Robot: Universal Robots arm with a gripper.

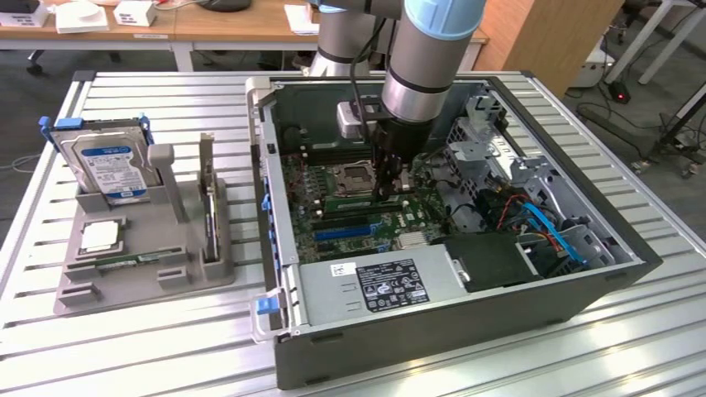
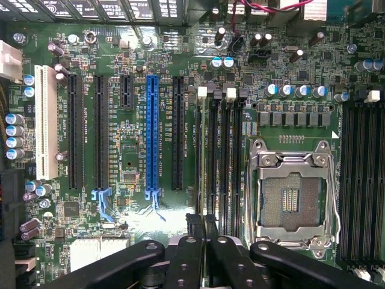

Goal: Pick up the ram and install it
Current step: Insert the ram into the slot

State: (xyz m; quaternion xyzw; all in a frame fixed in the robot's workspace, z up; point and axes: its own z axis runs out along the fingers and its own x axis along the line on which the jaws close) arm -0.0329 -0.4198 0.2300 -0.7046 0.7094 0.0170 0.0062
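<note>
We look at a slatted metal table (image 1: 617,347) with wooden desks behind it. On it stands an open computer case (image 1: 441,347) and, towards the exterior view's left, a grey holder (image 1: 78,294). A silver, blue-labelled hard drive (image 1: 111,165) stands upright at the back of the holder. A narrow green stick, which we take for the ram (image 1: 135,261), lies flat in a slot near the holder's front, well apart from the case. The arm (image 1: 431,50) reaches straight down into the case, and the gripper (image 1: 388,197) hangs low over the motherboard (image 2: 132,162), just beside the CPU socket (image 1: 350,175). From the wrist we see the gripper (image 2: 203,220) with its black fingertips (image 2: 194,224) pressed together. They point at the dark memory slots (image 2: 222,156) that run between the CPU socket (image 2: 292,192) and the black expansion slots next to the blue slot (image 2: 152,132). We cannot tell whether anything thin sits between the fingertips, or whether they touch the slots. A grey power supply (image 1: 375,285) with a label fills the near corner of the case.
</note>
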